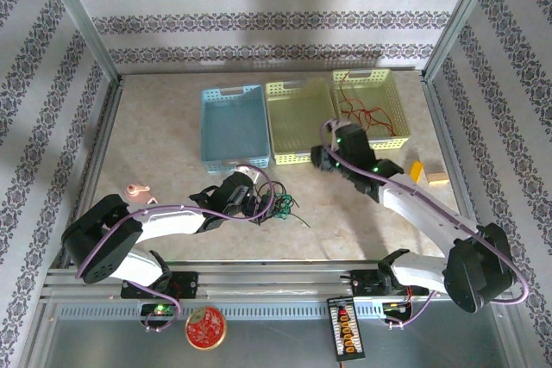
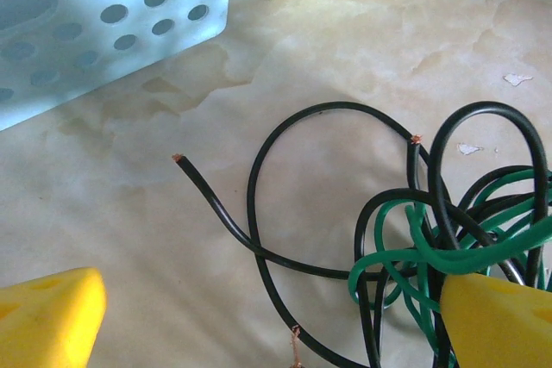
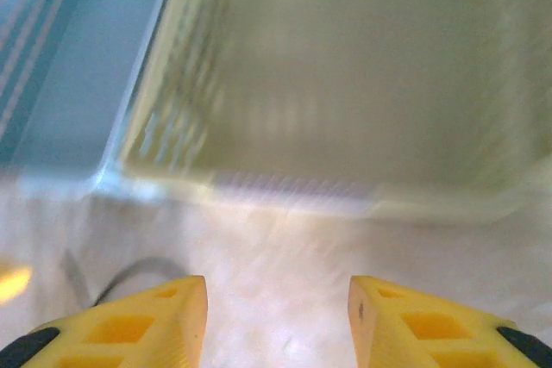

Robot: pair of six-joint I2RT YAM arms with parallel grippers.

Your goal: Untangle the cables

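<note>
The table [image 1: 164,140] is your largest open area. Metal frame rails close it in on both sides, and three baskets sit in a row along its far part. In the left wrist view, bare marbled top runs ahead of your left gripper [image 2: 276,327] and out to its left, as far as the near corner of the blue basket [image 2: 103,23]. That gripper [image 1: 256,202] is spread wide and holds nothing. The tangle of black cables [image 2: 321,107] and green cables [image 2: 405,258] lies on the table between its fingers and toward the right one, whose yellow tip overlaps the green strands. One loose black end with bare copper points out to the left of the loops. From above, the same tangle [image 1: 281,207] lies just past the fingertips. Your right gripper [image 3: 278,321] is also spread and holds nothing. It sits [image 1: 323,159] just short of the near wall of the middle basket [image 3: 302,191], with the blue basket ahead to its left and pale table under its fingers. The view is blurred. The right basket [image 1: 362,73], beyond and to the right of that gripper, holds the red cables [image 1: 366,115].
</note>
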